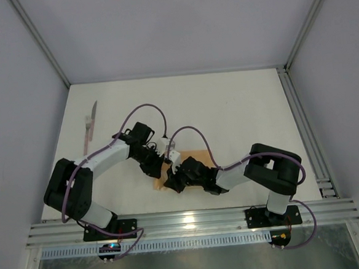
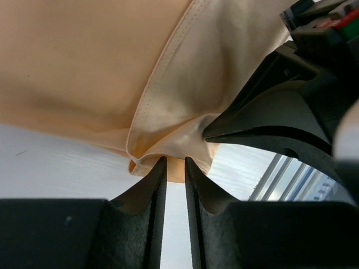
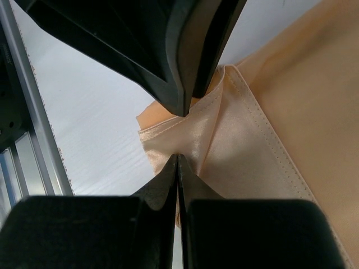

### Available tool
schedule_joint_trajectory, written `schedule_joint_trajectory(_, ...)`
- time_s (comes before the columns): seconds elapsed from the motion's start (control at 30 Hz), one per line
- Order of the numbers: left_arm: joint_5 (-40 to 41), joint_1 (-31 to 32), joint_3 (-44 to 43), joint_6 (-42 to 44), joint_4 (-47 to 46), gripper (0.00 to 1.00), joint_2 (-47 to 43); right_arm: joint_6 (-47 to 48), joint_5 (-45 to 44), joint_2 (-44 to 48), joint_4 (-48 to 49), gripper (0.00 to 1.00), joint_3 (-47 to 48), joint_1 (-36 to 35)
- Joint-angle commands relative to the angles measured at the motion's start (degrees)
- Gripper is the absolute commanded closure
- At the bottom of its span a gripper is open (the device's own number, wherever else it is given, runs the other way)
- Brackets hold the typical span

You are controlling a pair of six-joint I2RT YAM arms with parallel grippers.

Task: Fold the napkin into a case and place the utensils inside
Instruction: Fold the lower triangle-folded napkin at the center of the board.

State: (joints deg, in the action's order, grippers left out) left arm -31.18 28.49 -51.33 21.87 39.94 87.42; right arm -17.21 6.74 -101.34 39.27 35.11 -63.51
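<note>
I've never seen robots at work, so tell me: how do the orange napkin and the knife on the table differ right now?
The napkin is soft peach cloth; the knife is slim, with a silver blade and pale handle. The napkin is pinched near one corner by the right gripper; the knife lies untouched, far left. Both are on the white table.

Knife (image 1: 90,126) well left of napkin (image 1: 199,157)

Left arm (image 1: 107,157), right arm (image 1: 232,177): black joints, white links, purple cables (image 1: 145,105); left tool (image 2: 175,159) black, tapered.
</note>
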Motion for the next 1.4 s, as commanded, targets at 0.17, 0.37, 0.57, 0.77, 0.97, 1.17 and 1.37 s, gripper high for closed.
schedule_joint_trajectory(0.17, -7.40, -7.22, -5.44, -8.85, -1.89, 0.82, -4.79, -4.50, -0.50, 2.02, 4.86, 0.97, -0.14, 1.81)
schedule_joint_trajectory(0.37, -16.37, -7.13, -2.20, -3.62, -2.42, 0.84, -6.73, -6.61, 0.02, 1.06, 4.07, 0.97, 0.39, 2.07)
schedule_joint_trajectory(0.57, -14.79, -8.36, 0.35, 43.16, 18.67, 0.80, -15.07, -9.15, 1.43, -0.70, 3.10, 0.97, 1.45, 2.60)
schedule_joint_trajectory(0.77, -9.36, -1.53, 12.12, 50.47, 3.27, 0.77, -28.08, -10.30, 1.95, -1.40, 3.89, 0.97, 1.27, 2.69)
schedule_joint_trajectory(0.97, -4.86, 6.13, 17.05, 50.64, -3.37, 0.77, -28.45, -10.30, 3.54, -2.37, 3.80, 0.97, 2.06, 2.69)
schedule_joint_trajectory(1.17, -0.47, 7.19, 17.06, 47.84, -11.10, 0.78, -23.53, -10.38, 4.07, -3.07, 4.15, 0.97, 2.24, 2.69)
schedule_joint_trajectory(1.37, 0.33, 8.77, 16.35, 45.71, -14.90, 0.80, -19.30, -10.03, 4.60, -2.20, 2.93, 0.97, 2.85, 2.60)
